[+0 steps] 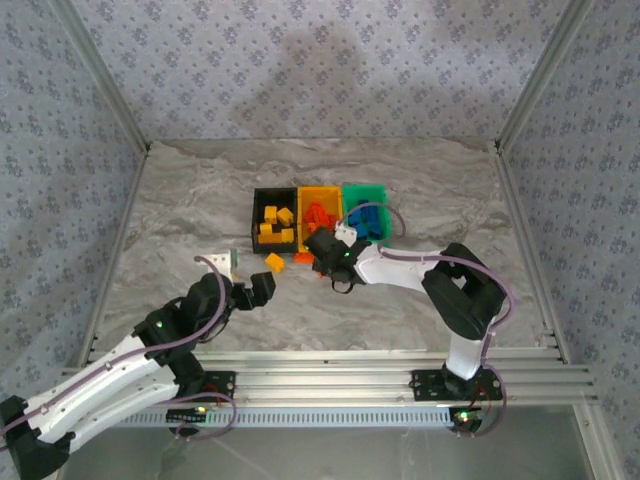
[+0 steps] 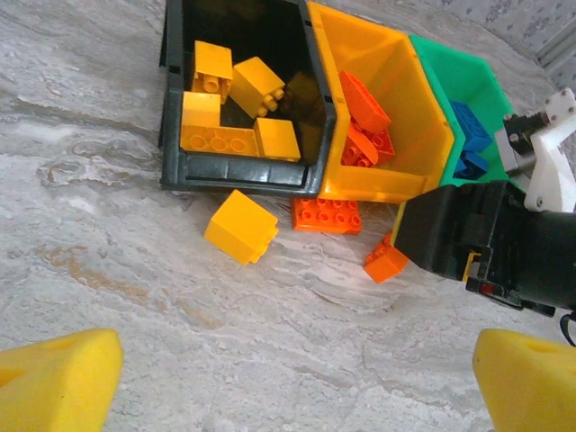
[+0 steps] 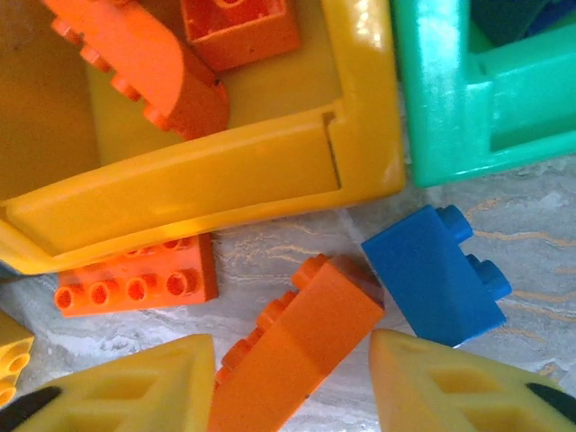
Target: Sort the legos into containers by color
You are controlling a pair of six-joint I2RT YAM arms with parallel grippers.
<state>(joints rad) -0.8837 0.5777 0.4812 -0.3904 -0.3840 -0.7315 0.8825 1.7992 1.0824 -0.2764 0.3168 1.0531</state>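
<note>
My left gripper (image 2: 292,382) hangs over the grey marbled table (image 1: 180,230) with its yellow pads spread wide and nothing between them. Just ahead of it, a loose yellow studded plastic brick (image 2: 240,227) lies tilted on the table, just in front of the small black open-top plastic bin (image 2: 238,173). That bin holds several yellow bricks (image 2: 256,85).

Next along, a flat orange-red studded brick (image 3: 135,281) rests on the table against the front wall of the yellow-orange plastic bin (image 3: 180,193), which stands touching the black one. It holds orange-red bricks (image 2: 364,103).

My right gripper (image 3: 292,387) is down in front of this bin. A longer orange-red brick (image 3: 297,346) lies slantwise on the table between its yellow pads. The pads stand close on either side of it, but I cannot tell whether they pinch it.

Just beside the right-hand pad, a loose blue studded brick (image 3: 436,274) lies below the corner of the green plastic bin (image 3: 441,99). That bin, last in the row, holds blue bricks (image 2: 468,126).
</note>
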